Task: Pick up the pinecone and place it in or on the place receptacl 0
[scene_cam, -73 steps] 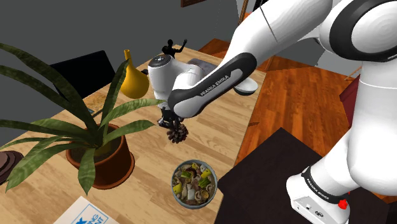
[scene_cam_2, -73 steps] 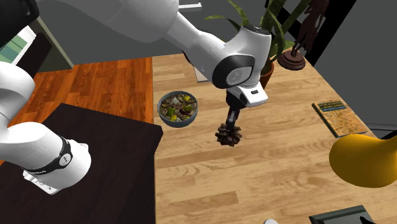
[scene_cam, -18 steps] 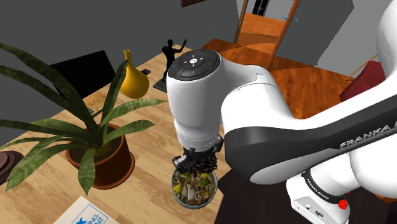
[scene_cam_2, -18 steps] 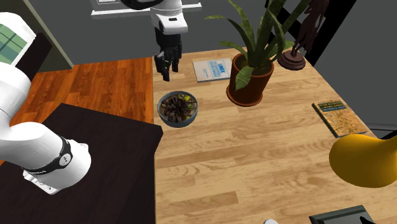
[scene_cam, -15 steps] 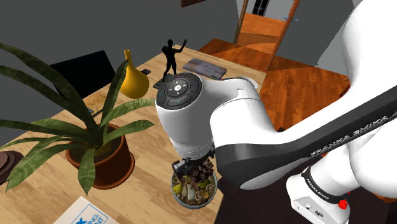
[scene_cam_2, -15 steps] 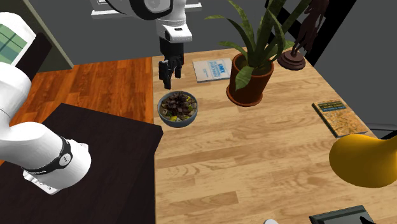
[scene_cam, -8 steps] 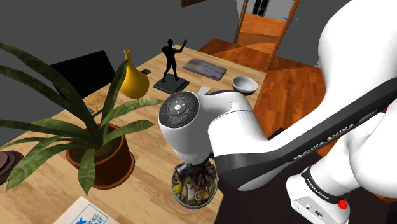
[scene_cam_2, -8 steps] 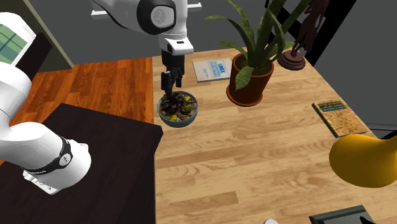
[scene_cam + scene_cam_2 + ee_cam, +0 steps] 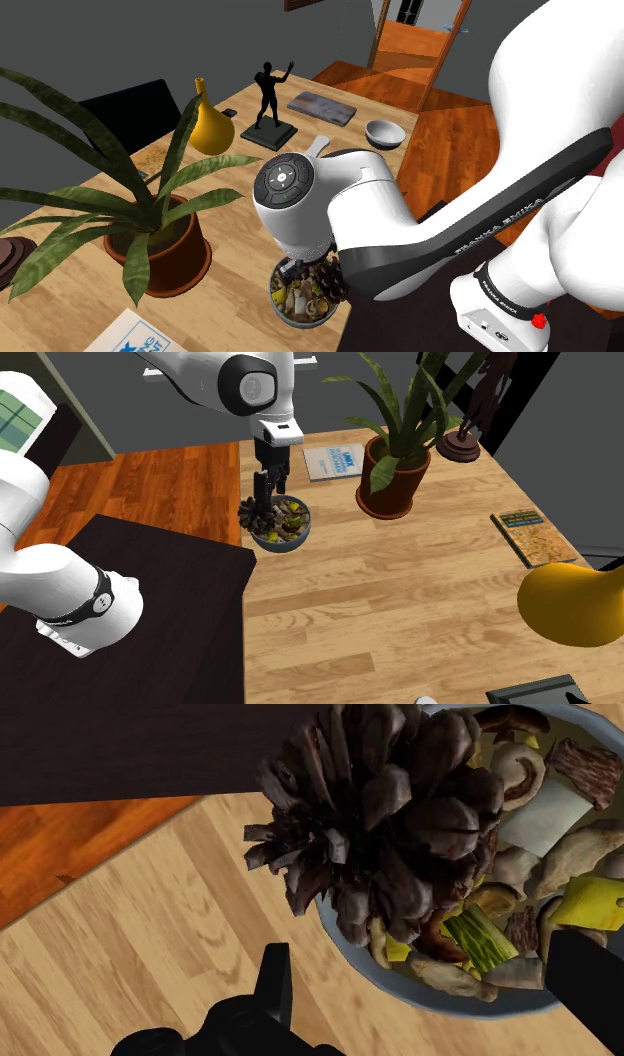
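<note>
The brown pinecone (image 9: 385, 814) lies free on the rim of a grey bowl (image 9: 440, 1000) filled with mixed food pieces, leaning out over the wooden table. My gripper (image 9: 430, 989) hangs just above it, open, and its two black fingers (image 9: 275, 984) stand wide apart without touching the cone. In the second exterior view the gripper (image 9: 266, 490) points down over the bowl (image 9: 298, 538), with the pinecone (image 9: 250, 512) at the bowl's left rim. In the shoulder view my white wrist covers only the bowl's back edge; the pinecone (image 9: 326, 272) peeks out beneath it.
A potted plant (image 9: 165, 250) stands close to the bowl at the shoulder view's left. Further back are a yellow vase (image 9: 210, 125), a black figurine (image 9: 267, 95) and a small grey bowl (image 9: 385, 132). Books (image 9: 335, 460) lie on the table. The dark stand (image 9: 150, 612) borders the table edge.
The gripper came down over the bowl and opened fully. The pinecone, let go, has shifted from the bowl's middle to its rim on the second exterior view's left.
</note>
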### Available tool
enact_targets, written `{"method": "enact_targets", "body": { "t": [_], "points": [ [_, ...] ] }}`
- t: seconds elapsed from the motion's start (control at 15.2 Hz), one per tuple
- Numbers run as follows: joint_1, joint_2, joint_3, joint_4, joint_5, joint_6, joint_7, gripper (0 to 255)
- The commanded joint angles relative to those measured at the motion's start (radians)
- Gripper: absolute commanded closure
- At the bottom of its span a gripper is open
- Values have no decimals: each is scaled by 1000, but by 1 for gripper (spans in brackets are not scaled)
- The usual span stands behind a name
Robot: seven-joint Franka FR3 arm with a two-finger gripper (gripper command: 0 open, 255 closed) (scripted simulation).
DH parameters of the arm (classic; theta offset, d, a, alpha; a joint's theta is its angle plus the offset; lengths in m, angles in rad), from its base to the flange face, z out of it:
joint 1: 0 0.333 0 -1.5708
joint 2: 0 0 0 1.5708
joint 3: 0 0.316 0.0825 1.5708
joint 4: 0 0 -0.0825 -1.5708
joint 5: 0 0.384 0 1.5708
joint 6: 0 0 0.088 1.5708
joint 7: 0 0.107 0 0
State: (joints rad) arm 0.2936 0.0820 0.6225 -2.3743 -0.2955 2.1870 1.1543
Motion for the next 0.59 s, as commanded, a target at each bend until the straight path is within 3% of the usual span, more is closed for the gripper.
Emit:
{"method": "enact_targets", "body": {
  "t": [0.0,0.07,0.53],
  "points": [
    [0,0,0,0,0,0,0,0],
    [0,0,0,0,0,0,0,255],
    [0,0,0,0,0,0,0,255]
  ]
}}
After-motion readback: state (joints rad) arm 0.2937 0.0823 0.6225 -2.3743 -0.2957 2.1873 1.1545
